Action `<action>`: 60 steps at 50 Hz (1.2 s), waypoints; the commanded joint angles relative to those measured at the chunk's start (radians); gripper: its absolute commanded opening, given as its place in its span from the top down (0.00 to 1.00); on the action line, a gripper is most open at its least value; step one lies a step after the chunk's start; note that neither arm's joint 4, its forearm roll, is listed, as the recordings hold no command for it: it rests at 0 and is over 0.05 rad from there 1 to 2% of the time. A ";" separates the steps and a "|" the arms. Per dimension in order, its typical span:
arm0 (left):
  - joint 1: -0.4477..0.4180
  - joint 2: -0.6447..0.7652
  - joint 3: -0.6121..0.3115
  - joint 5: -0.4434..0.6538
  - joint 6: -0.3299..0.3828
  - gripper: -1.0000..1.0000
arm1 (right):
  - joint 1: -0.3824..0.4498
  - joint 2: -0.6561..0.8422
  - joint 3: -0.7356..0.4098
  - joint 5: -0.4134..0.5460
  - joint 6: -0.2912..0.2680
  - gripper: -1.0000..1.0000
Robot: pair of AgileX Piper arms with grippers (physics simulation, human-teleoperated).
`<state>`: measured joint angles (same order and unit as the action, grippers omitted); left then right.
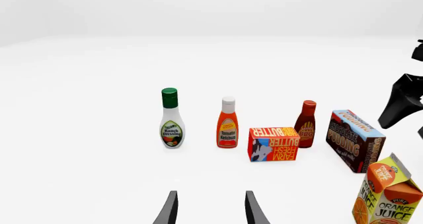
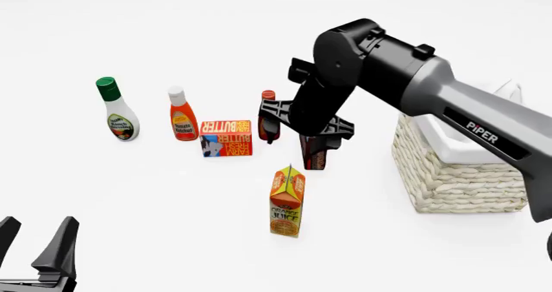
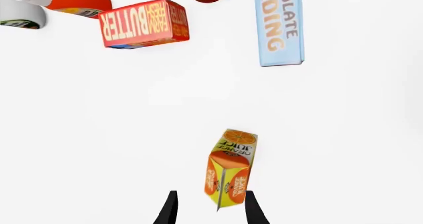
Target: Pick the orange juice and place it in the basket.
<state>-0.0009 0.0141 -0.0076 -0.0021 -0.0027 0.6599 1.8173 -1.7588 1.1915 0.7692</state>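
Note:
The orange juice (image 2: 287, 201) is a small orange and yellow gable-top carton standing upright on the white table, also seen in the left wrist view (image 1: 390, 194). In the right wrist view the orange juice (image 3: 228, 169) shows just ahead of the right gripper's (image 3: 210, 209) open fingers, with nothing held. From the front, that right gripper (image 2: 302, 121) hangs above the table, behind and above the carton. The cream woven basket (image 2: 457, 169) stands at the right. The left gripper (image 2: 39, 253) is open and empty near the front left edge, and appears open in its own view (image 1: 210, 211).
Behind the carton runs a row of groceries: a ranch dressing bottle (image 2: 116, 111), a ketchup bottle (image 2: 181, 116), a butter box (image 2: 226, 137), a dark red sauce bottle (image 2: 269, 121) and a chocolate pudding box (image 2: 315, 155), the last two partly hidden by the right arm.

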 commanded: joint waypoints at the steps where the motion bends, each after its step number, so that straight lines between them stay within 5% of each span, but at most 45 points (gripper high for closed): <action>1: 0.000 -0.001 0.001 0.000 0.000 0.00 | -0.005 0.018 -0.017 0.028 -0.014 0.00; 50: 0.000 -0.001 0.001 0.000 0.000 0.00 | -0.010 0.063 0.032 0.028 -0.031 0.00; 60: 0.000 -0.001 0.001 0.000 0.000 0.00 | -0.047 0.112 0.018 0.028 -0.093 0.00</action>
<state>-0.0009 0.0141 -0.0076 -0.0021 -0.0027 0.6382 1.9056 -1.7354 1.2114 0.7190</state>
